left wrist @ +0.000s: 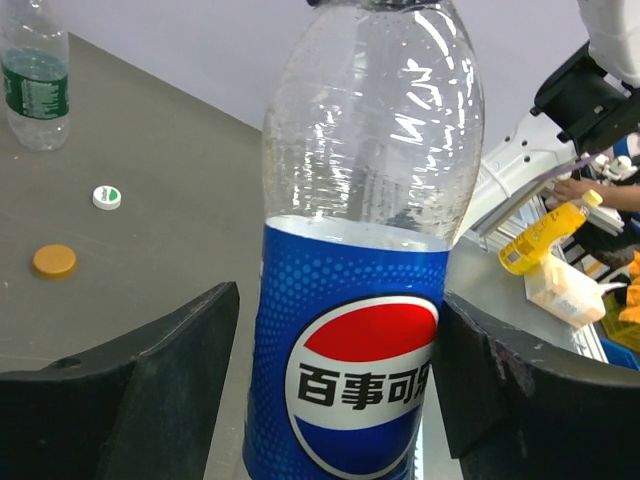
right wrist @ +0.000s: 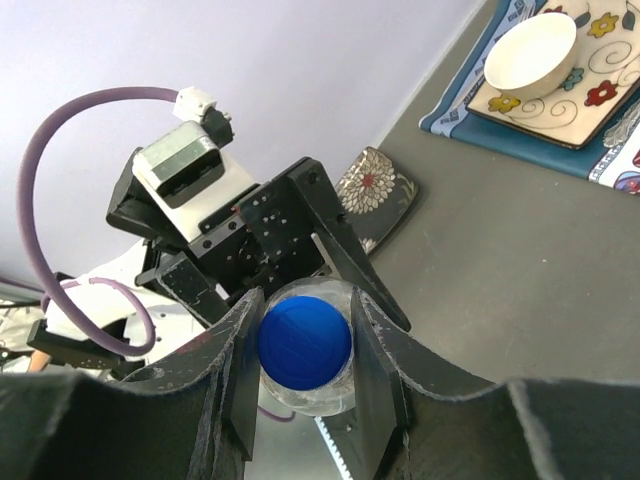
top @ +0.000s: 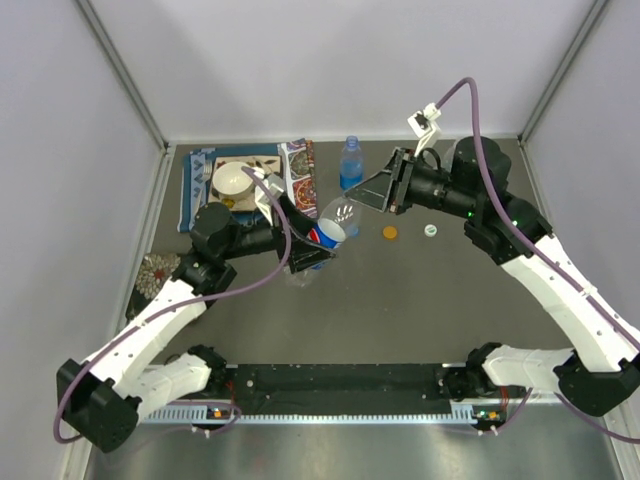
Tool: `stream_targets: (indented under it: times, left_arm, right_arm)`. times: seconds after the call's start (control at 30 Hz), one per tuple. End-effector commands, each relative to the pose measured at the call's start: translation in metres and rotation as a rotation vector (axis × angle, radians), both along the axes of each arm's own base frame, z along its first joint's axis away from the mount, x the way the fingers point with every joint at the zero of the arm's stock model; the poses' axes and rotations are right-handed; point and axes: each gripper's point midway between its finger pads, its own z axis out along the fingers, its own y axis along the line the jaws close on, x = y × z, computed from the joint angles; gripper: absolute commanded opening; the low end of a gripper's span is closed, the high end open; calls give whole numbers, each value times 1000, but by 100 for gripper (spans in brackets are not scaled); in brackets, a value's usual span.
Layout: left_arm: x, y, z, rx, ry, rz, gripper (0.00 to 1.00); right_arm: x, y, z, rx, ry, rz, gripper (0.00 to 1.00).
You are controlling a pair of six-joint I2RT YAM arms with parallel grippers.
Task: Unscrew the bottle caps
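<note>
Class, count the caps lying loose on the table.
2: an orange cap and a white cap, side by side, right of the bottle held by the left gripper. The blue cap in the right gripper sits on that bottle. Others may be hidden.

The left arm (top: 165, 305) is stretching inward, the left gripper (top: 312, 245) clamping the bottle (left wrist: 365, 180) at its label; the right arm (top: 545, 265) is bending across, the right gripper (top: 355, 198) pinching the blue cap (right wrist: 305, 340).

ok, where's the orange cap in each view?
Top: orange cap mid-table, right of the Pepsi bottle.
Left wrist: cap far left, mid-height.
Right wrist: not in it; only the bottle's blue cap.
Shared landmark: the Pepsi bottle, in all three; white cap beside the orange one in two.
</note>
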Motion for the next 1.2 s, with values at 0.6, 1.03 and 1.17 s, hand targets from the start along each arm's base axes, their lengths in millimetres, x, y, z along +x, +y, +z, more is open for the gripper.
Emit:
stream_targets:
  times: [0.6, 1.03, 1.17]
  left_arm:
    - [-6, -5, 36, 29, -288, 116, 44]
    - [36, 20, 31, 137, -343, 574, 31]
    - [37, 18, 29, 169, -345, 602, 31]
  right_arm:
    - [0, -26, 45, 9, -182, -139, 83]
    - [14, -34, 56, 79, -154, -282, 76]
    - [18, -22, 62, 86, -152, -264, 76]
